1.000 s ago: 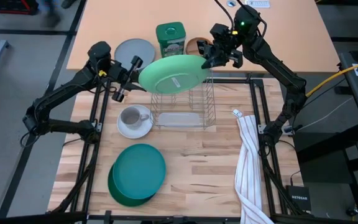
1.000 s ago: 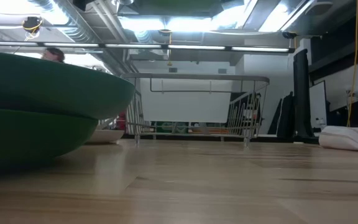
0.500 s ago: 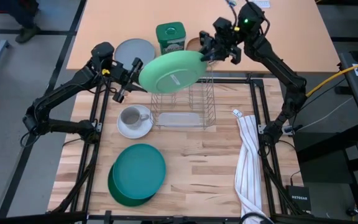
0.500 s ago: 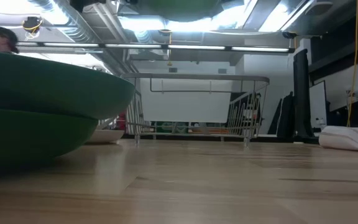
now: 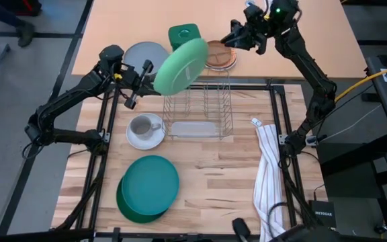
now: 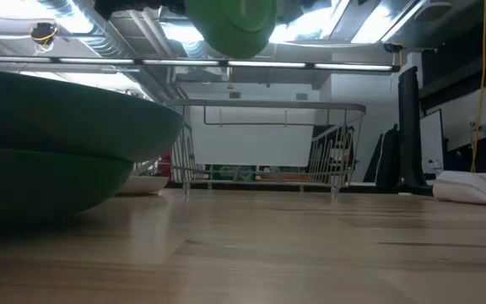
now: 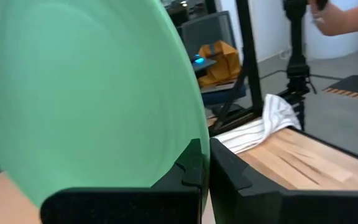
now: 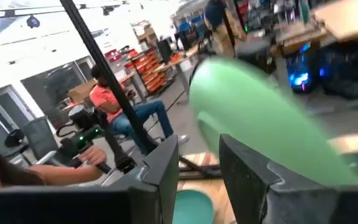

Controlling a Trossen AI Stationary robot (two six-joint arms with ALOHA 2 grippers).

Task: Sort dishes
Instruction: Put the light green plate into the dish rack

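Note:
A light green plate [image 5: 180, 65] hangs tilted on edge above the wire dish rack [image 5: 197, 111]; it also shows at the top of the low view [image 6: 230, 25]. My left gripper [image 5: 146, 72] is shut on its rim. My right gripper [image 5: 237, 37] is open and empty above the far edge, apart from the plate, which shows in its wrist view [image 8: 260, 124]. A grey mug [image 5: 140, 126] stands on a white saucer [image 5: 148, 136]. A teal plate [image 5: 151, 183] lies on a dark green plate [image 5: 127, 207] at the near left. My left gripper pinches the light green plate's rim [image 7: 190, 144] between its two fingers, on the plate's left side. The fingers come level from the table's left. The plate is lifted clear above the rack, tilted steeply, and reaches out to the right of the gripper.
A flat grey plate [image 5: 142, 54], a green tin [image 5: 181, 33] and a brown plate [image 5: 220, 54] stand at the far edge. A striped towel [image 5: 269, 168] lies along the right side. People are in the room beyond the table.
My right gripper has let go of the plate's right rim and gone toward the far edge. The plate, held only by my left gripper, has swung from one steep slant to another.

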